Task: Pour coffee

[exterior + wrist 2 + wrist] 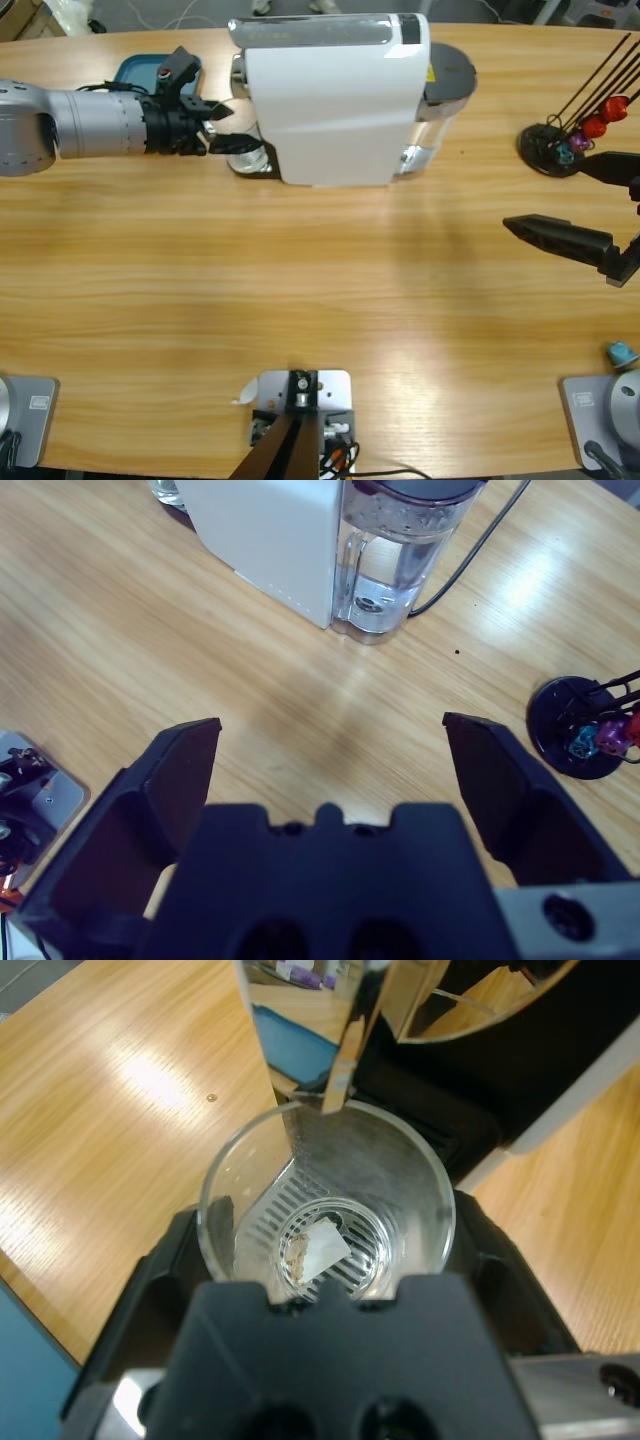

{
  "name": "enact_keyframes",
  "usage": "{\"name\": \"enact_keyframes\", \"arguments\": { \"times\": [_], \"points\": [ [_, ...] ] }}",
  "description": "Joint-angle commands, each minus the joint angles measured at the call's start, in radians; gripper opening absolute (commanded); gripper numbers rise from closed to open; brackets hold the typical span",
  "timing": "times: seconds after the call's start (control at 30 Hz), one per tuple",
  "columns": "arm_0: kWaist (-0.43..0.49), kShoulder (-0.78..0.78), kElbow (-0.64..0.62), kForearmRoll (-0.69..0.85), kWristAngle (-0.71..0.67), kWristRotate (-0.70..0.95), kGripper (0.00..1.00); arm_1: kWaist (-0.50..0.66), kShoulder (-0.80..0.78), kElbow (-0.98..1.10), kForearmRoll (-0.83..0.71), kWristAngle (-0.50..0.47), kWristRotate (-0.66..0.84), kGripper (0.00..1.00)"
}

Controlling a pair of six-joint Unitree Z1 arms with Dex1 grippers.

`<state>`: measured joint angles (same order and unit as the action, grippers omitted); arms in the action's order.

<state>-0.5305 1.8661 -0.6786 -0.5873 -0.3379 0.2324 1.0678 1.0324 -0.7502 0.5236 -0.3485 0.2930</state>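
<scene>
On the long wooden table (pixel 300 290), the left gripper (pixel 222 128) clamps the clear glass cup (pixel 327 1222) on the drip grille beneath the white coffee machine (pixel 330 95), where jolting could tip it, while the right gripper (pixel 330 770) idles wide apart beside the capsule rack (pixel 560 148).

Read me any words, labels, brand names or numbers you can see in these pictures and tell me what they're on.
None can be read.
A yellow sticker sits on the coffee machine near its water tank: too small to read.
The glass held in the left end effector carries no print.
</scene>
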Motion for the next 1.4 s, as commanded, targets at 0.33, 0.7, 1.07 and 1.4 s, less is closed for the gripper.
{"name": "enact_keyframes", "arguments": {
  "times": [0.33, 0.7, 1.07, 1.4],
  "points": [
    [-0.011, 0.058, 0.034, 0.000, -0.003, 0.036, 0.914, -0.008, -0.021, 0.040, -0.008, 0.013, -0.011, 1.000],
    [-0.011, 0.011, 0.068, 0.000, 0.000, 0.058, 0.919, -0.008, -0.009, 0.039, -0.011, 0.014, -0.011, 1.000],
    [-0.022, -0.220, 0.176, 0.092, 0.009, 0.053, 0.945, -0.008, 0.000, 0.038, -0.013, 0.016, -0.016, 1.000],
    [-0.048, -0.573, 0.129, 0.467, 0.098, -0.015, 0.848, -0.013, 0.002, -0.018, 0.020, 0.007, -0.061, 0.999]
  ]
}}
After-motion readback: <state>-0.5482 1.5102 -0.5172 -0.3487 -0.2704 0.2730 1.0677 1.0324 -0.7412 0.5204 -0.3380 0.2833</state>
